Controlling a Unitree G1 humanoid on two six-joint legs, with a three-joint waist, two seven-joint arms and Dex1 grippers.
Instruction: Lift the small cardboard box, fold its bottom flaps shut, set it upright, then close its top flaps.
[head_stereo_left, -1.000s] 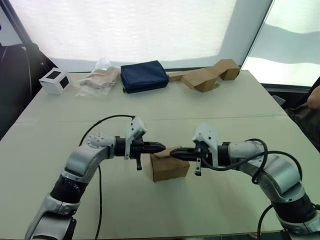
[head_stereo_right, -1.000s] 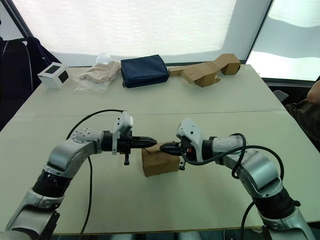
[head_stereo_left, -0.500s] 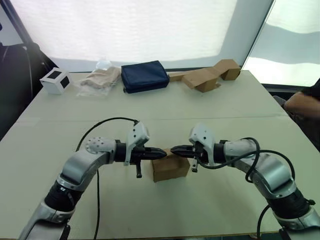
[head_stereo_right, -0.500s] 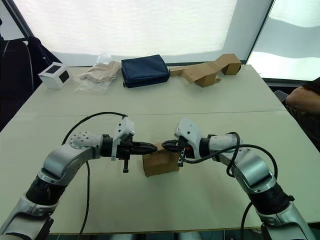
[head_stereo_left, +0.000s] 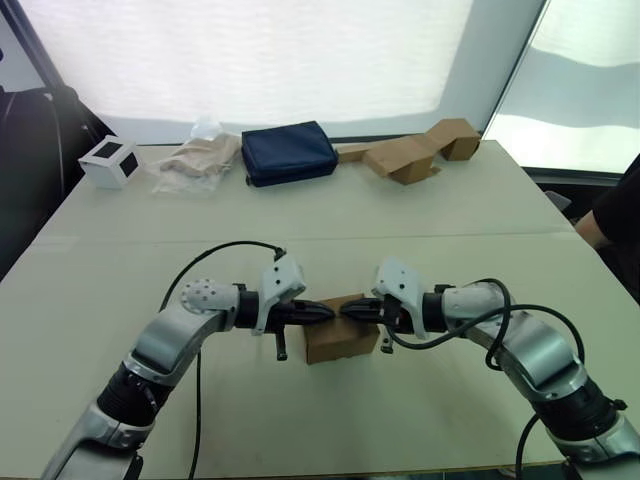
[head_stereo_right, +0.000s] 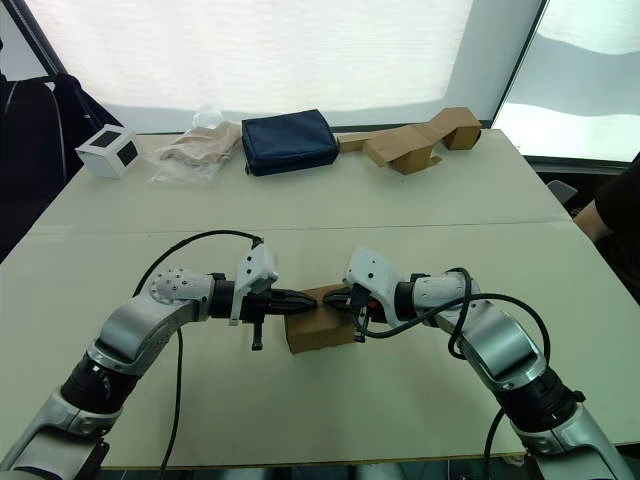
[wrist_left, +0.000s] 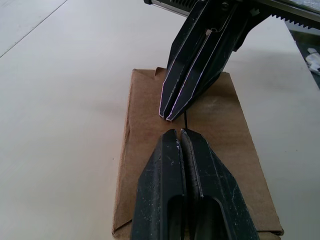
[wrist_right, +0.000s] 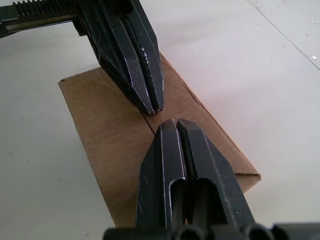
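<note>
Resting on the near half of the matte beige table (head_stereo_left: 420, 210): the small cardboard box (head_stereo_left: 340, 342), plain brown and blocky, top flaps (wrist_left: 145, 150) folded flat and meeting at a thin centre seam. Poised tip to tip just over that seam, the left gripper (head_stereo_left: 328, 312) and right gripper (head_stereo_left: 346, 309), tapered black fingers pressed closed on nothing. Farther back, a white cube (head_stereo_left: 108, 161), crinkled bag (head_stereo_left: 195, 158), navy pouch (head_stereo_left: 288, 152), bent cardboard piece (head_stereo_left: 415, 152).

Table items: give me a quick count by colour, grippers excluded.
Brown cardboard: 2, the small cardboard box under the shut tips of the left gripper and right gripper, and the bent cardboard piece.
Navy: 1, pouch.
White with black squares: 1, cube.
Tan: 1, crumpled bag.
Total: 5
</note>
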